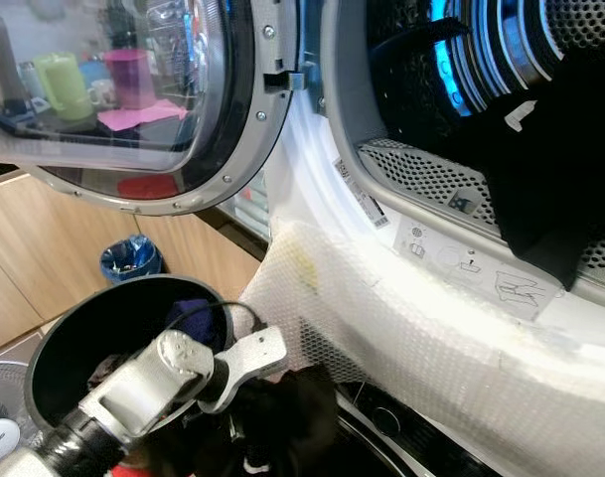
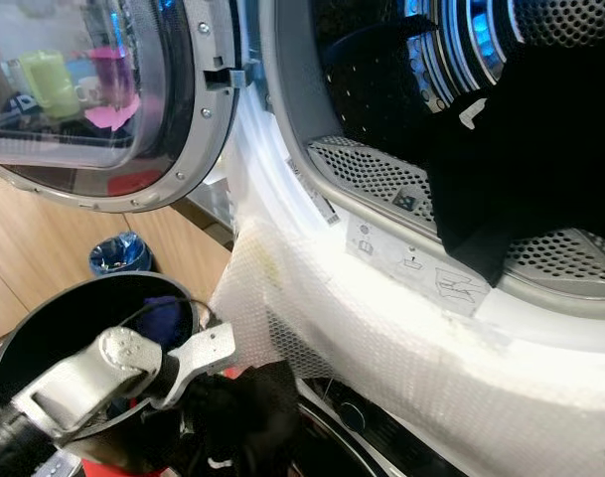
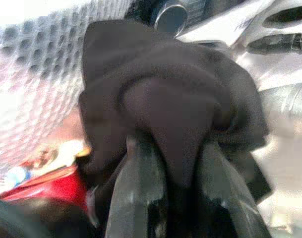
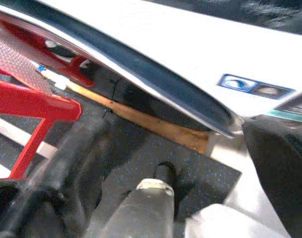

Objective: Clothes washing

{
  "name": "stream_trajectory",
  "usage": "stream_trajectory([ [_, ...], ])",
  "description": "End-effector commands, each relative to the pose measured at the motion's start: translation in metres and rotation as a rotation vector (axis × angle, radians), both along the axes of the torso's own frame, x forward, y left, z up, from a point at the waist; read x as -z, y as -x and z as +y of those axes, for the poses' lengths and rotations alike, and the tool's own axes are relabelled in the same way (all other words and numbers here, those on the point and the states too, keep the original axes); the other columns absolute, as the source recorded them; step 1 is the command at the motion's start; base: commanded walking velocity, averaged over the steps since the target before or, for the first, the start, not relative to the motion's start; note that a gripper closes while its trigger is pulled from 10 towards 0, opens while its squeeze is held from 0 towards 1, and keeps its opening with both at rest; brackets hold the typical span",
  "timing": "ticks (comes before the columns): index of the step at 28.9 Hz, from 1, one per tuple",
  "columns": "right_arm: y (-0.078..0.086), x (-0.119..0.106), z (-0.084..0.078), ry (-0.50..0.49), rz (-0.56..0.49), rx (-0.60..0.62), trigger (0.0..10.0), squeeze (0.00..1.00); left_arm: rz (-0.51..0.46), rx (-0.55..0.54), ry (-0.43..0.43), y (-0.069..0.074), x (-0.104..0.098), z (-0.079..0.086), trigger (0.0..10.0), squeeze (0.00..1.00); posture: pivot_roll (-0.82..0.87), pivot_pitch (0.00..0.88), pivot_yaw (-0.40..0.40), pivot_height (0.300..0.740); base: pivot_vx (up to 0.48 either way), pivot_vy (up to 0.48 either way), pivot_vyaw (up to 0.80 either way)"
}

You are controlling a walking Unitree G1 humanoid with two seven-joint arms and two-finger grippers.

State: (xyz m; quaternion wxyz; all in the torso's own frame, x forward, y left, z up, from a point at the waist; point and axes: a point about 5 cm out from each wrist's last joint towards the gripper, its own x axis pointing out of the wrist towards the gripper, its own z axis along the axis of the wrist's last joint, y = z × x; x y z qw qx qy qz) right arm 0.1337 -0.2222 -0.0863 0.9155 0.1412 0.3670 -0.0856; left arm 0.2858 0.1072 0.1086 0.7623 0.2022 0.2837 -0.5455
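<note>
No legible text

The washing machine [image 1: 451,328] carries pictogram stickers [image 1: 481,270] on its door rim and a small label strip [image 1: 367,204], all too blurred to read.

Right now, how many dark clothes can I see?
At least 3: one black garment draped over the washer drum's lip, one dark brown cloth pinched in the left gripper below, one dark blue garment in the basket. The round black basket may hide more.

At least three dark garments [image 1: 540,199], one basket [image 1: 59,348]
</note>
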Motion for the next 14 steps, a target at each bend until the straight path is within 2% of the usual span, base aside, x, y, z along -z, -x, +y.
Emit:
stream_trajectory([
  [1,0.002,-0.010,-0.004,-0.072,-0.118,-0.095,10.0,1.00,-0.031,0.031,0.061,-0.002,-0.008,-0.008,0.0,0.00,0.20,0.021,-0.004,0.740,0.000,0.000,0.00],
  [2,0.006,-0.013,-0.005,-0.100,-0.151,-0.145,10.0,1.00,-0.026,0.050,0.063,-0.001,-0.007,-0.010,0.0,0.00,0.20,0.021,-0.002,0.740,0.000,0.000,0.00],
  [4,0.006,-0.013,-0.005,-0.100,-0.151,-0.145,10.0,1.00,-0.026,0.050,0.063,-0.001,-0.007,-0.010,0.0,0.00,0.20,0.021,-0.002,0.740,0.000,0.000,0.00],
  [7,0.022,-0.032,-0.007,-0.190,-0.240,-0.323,10.0,1.00,-0.004,0.099,0.070,0.004,0.000,-0.018,0.0,0.00,0.18,0.019,0.004,0.740,0.000,0.000,0.00],
  [9,0.027,-0.046,0.001,-0.250,-0.294,-0.438,10.0,1.00,-0.001,0.119,0.080,0.006,0.005,-0.025,0.0,0.00,0.18,0.020,0.004,0.740,0.000,0.000,0.00],
  [11,0.028,-0.052,0.006,-0.268,-0.311,-0.482,10.0,1.00,0.003,0.129,0.089,0.006,0.007,-0.028,0.0,0.00,0.18,0.020,0.004,0.740,0.000,0.000,0.00],
  [13,0.024,-0.062,0.019,-0.279,-0.337,-0.590,10.0,1.00,0.025,0.148,0.107,0.008,0.011,-0.035,0.0,0.00,0.16,0.014,0.014,0.740,0.000,0.000,0.00],
  [14,0.024,-0.062,0.019,-0.279,-0.337,-0.590,10.0,1.00,0.025,0.148,0.107,0.008,0.011,-0.035,0.0,0.00,0.16,0.014,0.014,0.740,0.000,0.000,0.00],
])
